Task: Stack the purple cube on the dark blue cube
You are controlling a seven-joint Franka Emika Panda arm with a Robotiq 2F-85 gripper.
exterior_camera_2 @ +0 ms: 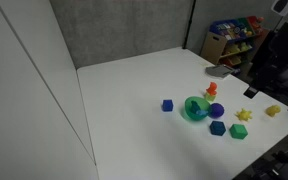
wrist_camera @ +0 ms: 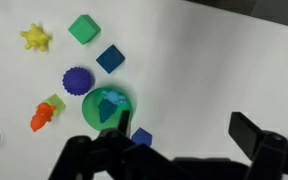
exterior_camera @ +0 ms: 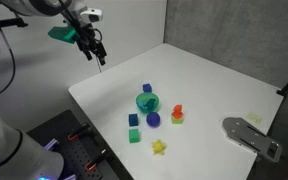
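The purple cube (exterior_camera: 147, 88) (exterior_camera_2: 167, 105) lies on the white table beside a green bowl (exterior_camera: 147, 102). In the wrist view the purple cube (wrist_camera: 141, 137) shows just past the left finger. The dark blue cube (exterior_camera: 134, 119) (exterior_camera_2: 217, 128) (wrist_camera: 110, 59) sits on the bowl's other side, next to a green cube (exterior_camera: 134, 135) (wrist_camera: 83, 29). My gripper (exterior_camera: 96, 52) (wrist_camera: 184, 126) is open and empty. It hangs high above the table, away from both cubes.
A purple ball (wrist_camera: 77, 80), a yellow star (wrist_camera: 35, 37) and a red-orange toy (wrist_camera: 44, 115) lie around the bowl (wrist_camera: 106, 105). A grey metal piece (exterior_camera: 252, 135) sits at the table's edge. A shelf of items (exterior_camera_2: 229, 40) stands behind the table.
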